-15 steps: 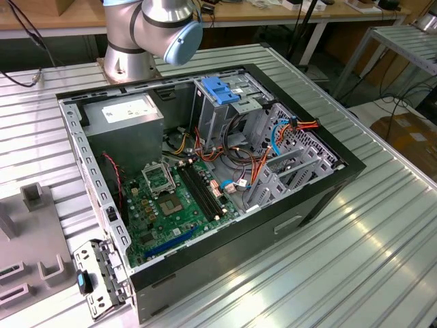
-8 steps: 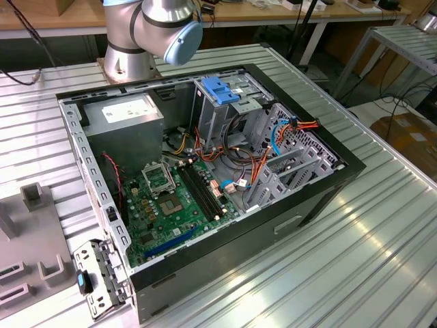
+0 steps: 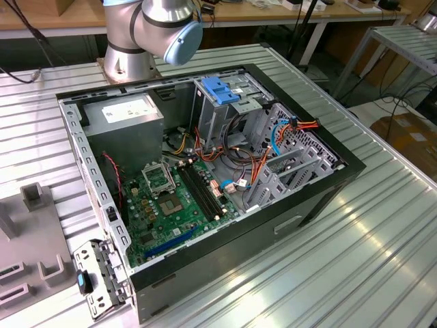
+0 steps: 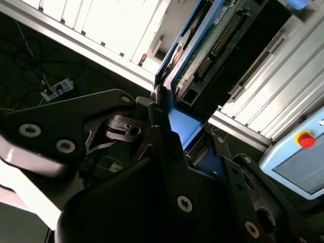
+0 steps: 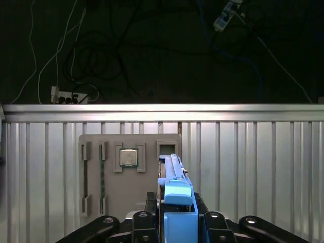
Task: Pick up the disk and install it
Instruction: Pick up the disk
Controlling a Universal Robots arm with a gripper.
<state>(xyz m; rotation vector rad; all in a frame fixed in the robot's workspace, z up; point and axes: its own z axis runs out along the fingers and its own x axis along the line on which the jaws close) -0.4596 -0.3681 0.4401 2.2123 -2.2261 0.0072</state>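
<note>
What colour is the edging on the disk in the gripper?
Blue plastic edging on the disk, held in the gripper; clearest in the first wrist view.

Blue-edged disk (image 5: 177,200), green motherboard (image 3: 171,205)

Bench (image 3: 355,260): ribbed bare aluminium, shiny, catches glare. Computer case (image 3: 225,263): black painted outside, dull grey sheet metal inside. Motherboard (image 3: 171,205): green board, slight gloss. Drive cage handle (image 3: 220,90): smooth blue plastic. Disk (image 5: 177,200): smooth blue plastic edging; green circuit board on its face in the second wrist view. Pincer (image 5: 178,228): matt black links, bright screw heads. Fixture plate (image 5: 131,187): matt grey plastic. Arm joint (image 3: 153,20): satin silver metal, pale blue cap.
</note>
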